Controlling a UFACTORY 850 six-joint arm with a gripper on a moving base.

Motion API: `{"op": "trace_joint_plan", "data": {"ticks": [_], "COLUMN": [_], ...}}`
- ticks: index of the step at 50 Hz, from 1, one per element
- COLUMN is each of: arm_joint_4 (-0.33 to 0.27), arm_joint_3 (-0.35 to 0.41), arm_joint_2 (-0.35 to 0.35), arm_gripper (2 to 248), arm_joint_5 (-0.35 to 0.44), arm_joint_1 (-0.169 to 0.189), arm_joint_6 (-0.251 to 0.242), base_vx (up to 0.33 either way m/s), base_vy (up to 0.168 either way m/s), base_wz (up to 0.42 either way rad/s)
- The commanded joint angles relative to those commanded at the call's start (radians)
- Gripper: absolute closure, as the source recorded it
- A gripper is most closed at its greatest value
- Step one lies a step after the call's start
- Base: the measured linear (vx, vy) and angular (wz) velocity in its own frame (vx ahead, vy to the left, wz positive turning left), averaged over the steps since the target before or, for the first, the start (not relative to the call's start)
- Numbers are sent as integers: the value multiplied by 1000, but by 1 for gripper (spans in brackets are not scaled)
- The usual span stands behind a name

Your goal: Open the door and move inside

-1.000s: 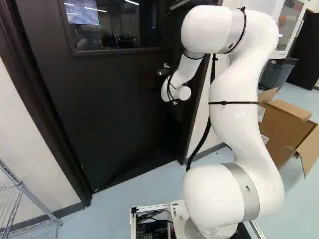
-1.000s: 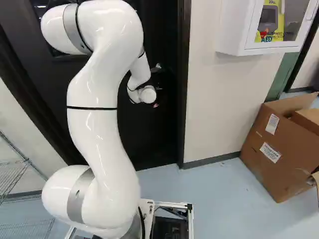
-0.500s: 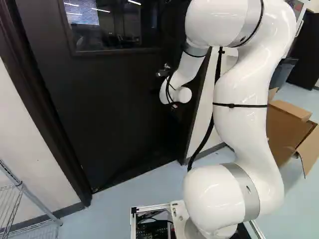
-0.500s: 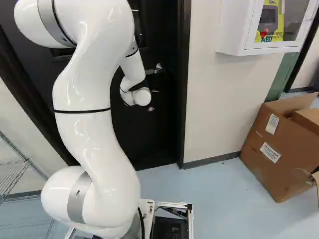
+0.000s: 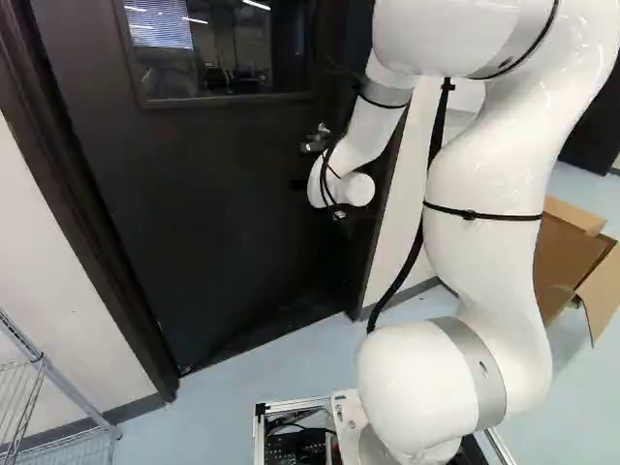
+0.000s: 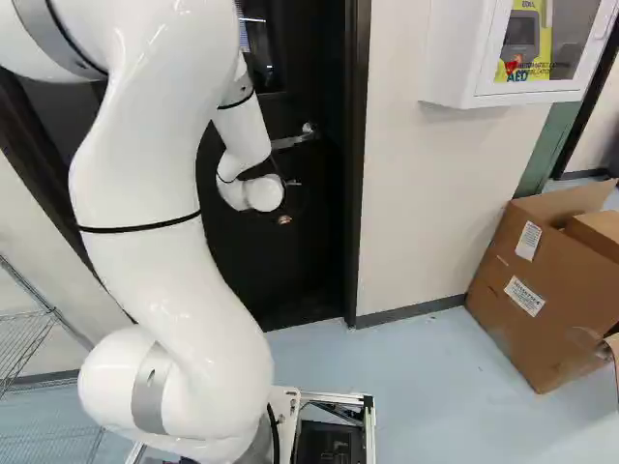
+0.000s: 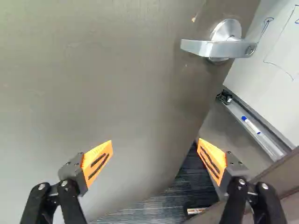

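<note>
End effector: I have it [image 7: 155, 141] spread wide, nothing between its orange pads [image 7: 98, 161]; one finger stands over the panel, the other over the gap at the door's free edge. I can't tell if either touches.
Lever handle: ahead of the end effector on the door, ungripped, roughly level. Reaching for it now looks needless; a stray finger could hook it and drag the door back toward me.
Door: this dark door [image 5: 223, 213] stands ajar, seemingly swung away from me, so I judge the unlatching done and pushing it wider next. If a closer pulls it back, it could pinch the finger over the gap.
Door frame: the near jamb [image 6: 358, 174] sits close beside the wrist. Pushing with a sideways drift could scrape the wrist or jam a finger on it.
Inside: past the door edge I see a whiteboard [image 7: 275, 56], its tray [image 7: 268, 147] with a marker [image 7: 251, 125], and dark ribbed flooring [image 7: 180, 200]. Swinging too far that way might knock the tray.
Mobile base: its metal rail [image 6: 334, 396] is outside the doorway on the pale floor [image 6: 426, 387]. Driving in before the opening is wide enough would catch a corner on the frame.
Cardboard box: open, right of the doorway [image 6: 522, 290], a snag only if I turn wide.
</note>
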State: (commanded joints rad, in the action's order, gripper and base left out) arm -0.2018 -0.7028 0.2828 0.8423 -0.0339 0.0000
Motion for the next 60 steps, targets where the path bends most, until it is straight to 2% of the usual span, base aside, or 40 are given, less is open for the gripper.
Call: {"op": "trace_joint_plan", "data": {"ticks": [31,60], "arm_joint_4": [85,210], "arm_joint_3": [160,317], "arm_joint_2": [-139,-287], "arm_gripper": [3,3], "arm_joint_5": [-20,-50], "arm_joint_1": [-41,-24], "arm_joint_6": [0,0], "base_vx": [0,0], "base_vy": [0,0], "base_wz": [0,0]}}
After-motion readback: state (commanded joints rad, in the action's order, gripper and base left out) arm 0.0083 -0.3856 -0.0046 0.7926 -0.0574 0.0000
